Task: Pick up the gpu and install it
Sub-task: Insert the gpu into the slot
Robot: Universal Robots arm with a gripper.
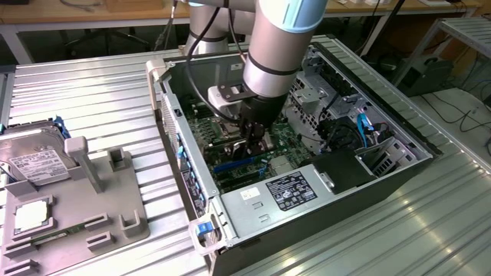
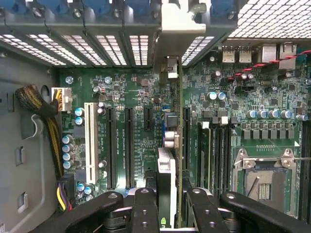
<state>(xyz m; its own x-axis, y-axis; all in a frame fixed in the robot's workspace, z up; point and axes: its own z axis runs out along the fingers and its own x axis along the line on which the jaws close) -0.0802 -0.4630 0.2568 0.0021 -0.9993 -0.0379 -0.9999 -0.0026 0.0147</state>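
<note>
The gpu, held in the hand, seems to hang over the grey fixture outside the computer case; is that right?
Not quite: the gpu, held in the hand, is inside the computer case, above the motherboard, as the wrist view shows.

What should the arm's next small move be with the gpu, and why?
Probably ease straight down toward the motherboard: the gripper is shut on the gpu, held edge-on along a long black slot, its bracket near the case's rear wall. Whether it is seated cannot be told.
</note>
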